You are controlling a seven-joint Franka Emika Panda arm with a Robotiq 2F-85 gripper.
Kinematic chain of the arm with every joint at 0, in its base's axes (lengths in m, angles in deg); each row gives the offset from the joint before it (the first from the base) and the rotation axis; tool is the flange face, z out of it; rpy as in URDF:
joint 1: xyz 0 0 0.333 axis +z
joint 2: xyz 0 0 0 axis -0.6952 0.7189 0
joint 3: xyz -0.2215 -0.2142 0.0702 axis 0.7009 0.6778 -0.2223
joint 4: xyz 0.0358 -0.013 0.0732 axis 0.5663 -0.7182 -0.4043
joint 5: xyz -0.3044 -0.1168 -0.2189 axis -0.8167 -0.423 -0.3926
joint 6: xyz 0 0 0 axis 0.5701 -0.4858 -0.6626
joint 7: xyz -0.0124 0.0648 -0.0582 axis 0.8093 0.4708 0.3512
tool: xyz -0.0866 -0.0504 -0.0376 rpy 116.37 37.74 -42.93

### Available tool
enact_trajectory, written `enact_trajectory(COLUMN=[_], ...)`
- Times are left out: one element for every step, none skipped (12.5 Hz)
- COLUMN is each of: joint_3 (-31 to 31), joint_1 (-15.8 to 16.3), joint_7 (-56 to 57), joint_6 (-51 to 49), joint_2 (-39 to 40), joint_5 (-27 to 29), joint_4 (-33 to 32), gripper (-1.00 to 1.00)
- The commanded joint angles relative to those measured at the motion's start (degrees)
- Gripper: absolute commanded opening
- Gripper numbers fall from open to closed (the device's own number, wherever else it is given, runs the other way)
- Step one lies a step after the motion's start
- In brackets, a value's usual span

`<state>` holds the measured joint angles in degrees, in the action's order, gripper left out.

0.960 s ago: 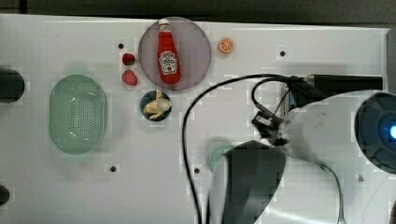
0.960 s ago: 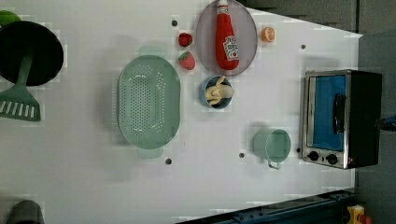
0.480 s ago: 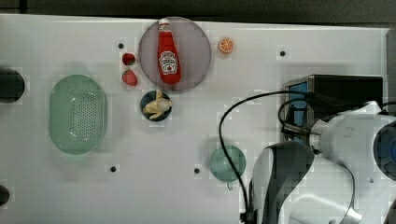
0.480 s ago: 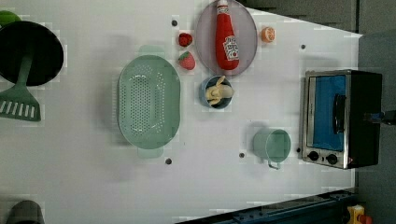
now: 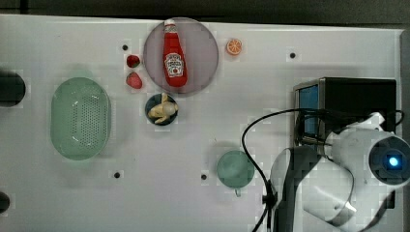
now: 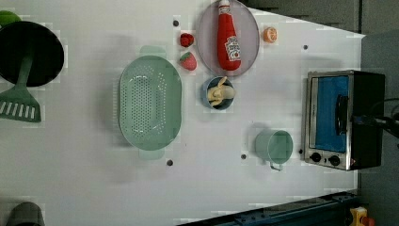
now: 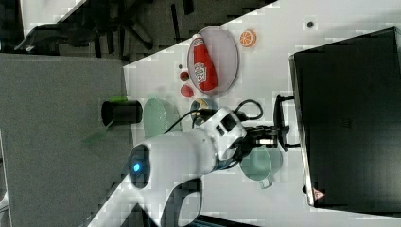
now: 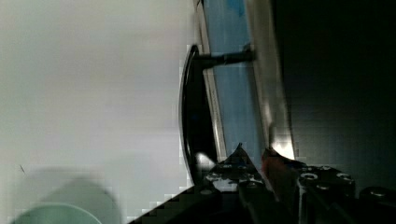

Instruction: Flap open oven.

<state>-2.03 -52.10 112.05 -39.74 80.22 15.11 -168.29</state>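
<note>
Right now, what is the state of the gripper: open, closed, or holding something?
Gripper: at the oven door's bar handle, jaws narrowly apart; whether it grips the handle cannot be told.

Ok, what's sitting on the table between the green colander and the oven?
In the left view, the green cup stands between the colander and the oven; the bowl with a banana lies there too.
</note>
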Motion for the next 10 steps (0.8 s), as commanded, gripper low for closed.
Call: enact_trajectory(joint_3=[0.05,0.01,0.02,0.02,-0.20,-0.48,-0.74,-1.12,-1.33,-1.57], joint_1=[0.57,0.57,0.57,0.57,0.60,0.68,0.77,0.88,1.18,1.58], joint_7=[4.49,4.47,4.47,4.45,4.43,4.31,4.20,3.91,3.61,3.48], joint_6=[1.52,2.09,2.35,3.25,3.80,4.02,4.07,4.15,4.11,3.99], joint_2=[1.48,2.52,3.37,4.13,4.64,5.07,5.42,5.43,5.40,5.50], joint_5=[0.02,0.03,0.03,0.03,0.03,0.03,0.03,0.01,-0.21,-1.10], joint_4=[0.54,0.53,0.54,0.51,0.35,0.22,0.09,0.10,0.07,-0.12], gripper=[-0.65,-0.65,-0.65,-0.65,-0.65,-0.65,-0.65,-0.65,-0.65,-0.65])
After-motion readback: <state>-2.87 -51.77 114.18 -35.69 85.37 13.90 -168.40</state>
